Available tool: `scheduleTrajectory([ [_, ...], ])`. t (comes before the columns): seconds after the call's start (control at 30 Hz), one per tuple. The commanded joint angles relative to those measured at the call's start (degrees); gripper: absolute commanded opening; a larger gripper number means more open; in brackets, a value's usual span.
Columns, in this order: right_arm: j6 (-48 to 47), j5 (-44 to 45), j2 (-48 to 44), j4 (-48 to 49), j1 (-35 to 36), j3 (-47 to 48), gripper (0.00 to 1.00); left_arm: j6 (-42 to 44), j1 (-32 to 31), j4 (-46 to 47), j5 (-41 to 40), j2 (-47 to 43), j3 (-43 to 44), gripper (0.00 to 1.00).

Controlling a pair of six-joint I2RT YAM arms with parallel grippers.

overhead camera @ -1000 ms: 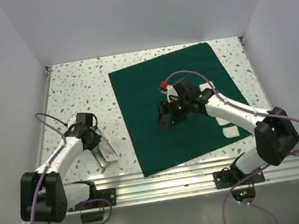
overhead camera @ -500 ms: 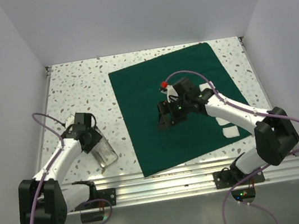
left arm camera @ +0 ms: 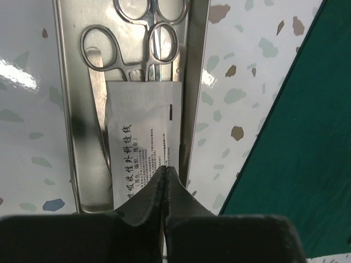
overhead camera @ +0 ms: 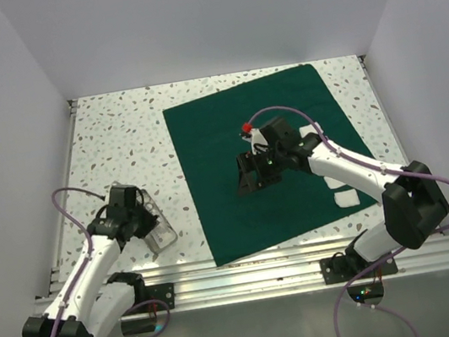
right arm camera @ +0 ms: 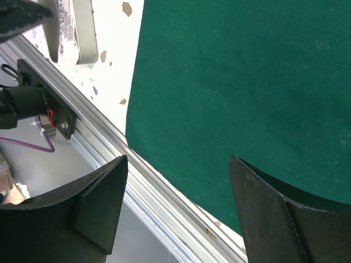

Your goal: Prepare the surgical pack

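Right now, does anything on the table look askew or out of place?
The green cloth lies rotated against the edges of the table, with its near corner right at the front rail. Nothing else stands out.

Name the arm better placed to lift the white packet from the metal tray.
Left. The left gripper is shut right over the white packet in the metal tray; the right gripper hangs open over the green cloth, away from the tray.

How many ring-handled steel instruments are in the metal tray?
2: one ring-handled steel instrument midway along the metal tray, handles beyond the white printed packet; another at its far end, cropped. More may hide beneath the packet.
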Motion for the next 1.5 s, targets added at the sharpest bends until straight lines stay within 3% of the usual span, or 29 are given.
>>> scheduleTrajectory([
  [0.0, 0.7, 2.1, -2.2, -0.6, -0.1, 1.0, 0.78, -1.4, -0.4, -0.5, 3.7, -1.6, -2.0, 0.00],
  [0.13, 0.6, 4.3, -4.2, -1.9, -0.1, 0.6, 0.78, -1.4, -0.7, 1.9, 8.2, 0.6, -5.2, 0.00],
  [0.23, 0.3, 8.2, -5.4, -3.4, -0.3, 1.1, 0.78, -0.9, -0.7, 0.7, 5.3, 3.6, -4.7, 0.00],
  [0.5, 0.8, 19.0, -8.4, -7.7, -3.0, 1.9, 0.78, 1.7, -0.7, -3.8, -2.0, 11.2, 7.0, 0.00],
  [0.63, 2.2, 26.7, -11.7, -11.5, -12.3, 0.3, 0.79, 4.2, -1.1, -3.5, -1.6, 5.0, 10.1, 0.01],
  [0.7, 2.9, 30.2, -12.7, -12.9, -20.4, -0.7, 0.77, 6.9, -1.1, -2.4, 0.7, 1.8, 10.3, 0.06],
  [0.8, 4.5, 35.9, -14.2, -12.8, -29.6, -4.4, 0.77, 11.6, -1.2, 4.6, 10.6, -0.6, 8.7, 0.26],
  [0.93, 7.5, 30.2, -12.2, -11.3, -37.5, -9.0, 0.77, 14.2, -1.9, 14.1, 24.5, -0.8, 5.2, 0.45],
  [1.03, 8.0, 26.3, -11.3, -12.2, -42.2, -12.4, 0.78, 13.0, -3.2, 19.3, 30.7, -0.3, 4.4, 0.49],
  [1.2, 7.8, 26.4, -13.2, -13.6, -46.3, -16.2, 0.79, 12.4, -8.2, 25.5, 32.0, 0.5, 3.8, 0.57],
  [1.47, 8.4, 27.6, -14.0, -11.5, -48.9, -16.0, 0.78, 12.2, -11.0, 29.5, 34.5, 6.3, 7.3, 0.57],
])
